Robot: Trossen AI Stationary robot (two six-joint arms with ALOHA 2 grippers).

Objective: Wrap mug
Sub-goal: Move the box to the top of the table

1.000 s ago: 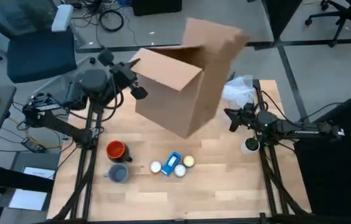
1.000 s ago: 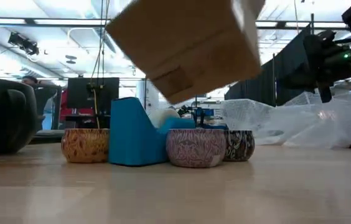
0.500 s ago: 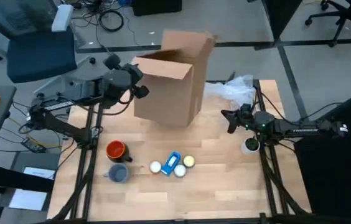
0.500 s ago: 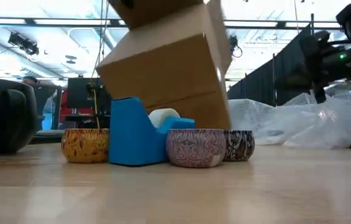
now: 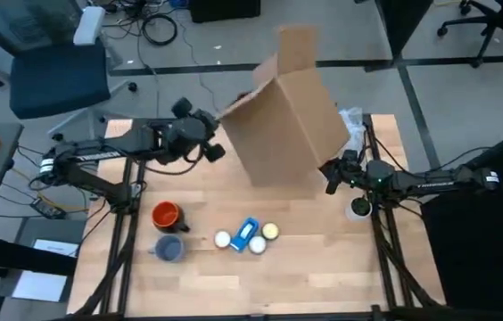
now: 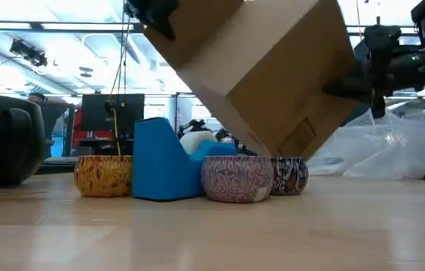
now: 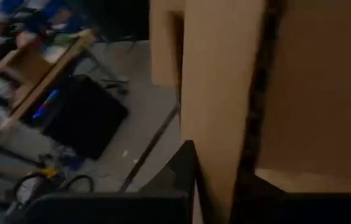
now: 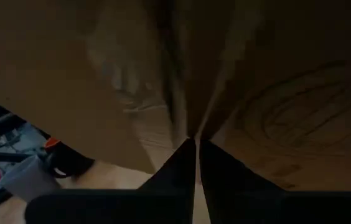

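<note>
Cardboard box (image 5: 289, 120): tilted above the desk (image 5: 314, 259), pinched at a flap by left claw (image 5: 218, 150). Right claw (image 5: 332, 175): closed, bracing the box's lower edge. Orange mug (image 5: 166, 215): untouched, front-left, awaiting wrapping.

An orange-red mug (image 5: 166, 215) stands upright at the lower left of the table in the high view, a grey-blue mug (image 5: 169, 249) just below it.

Wooden desk (image 5: 234, 281) carries an orange mug (image 5: 166, 215), a grey mug (image 5: 170, 248), a blue tape dispenser (image 5: 246, 234), three small tins (image 5: 270, 232), a white cup (image 5: 358, 209), and crumpled plastic (image 5: 352, 122).
</note>
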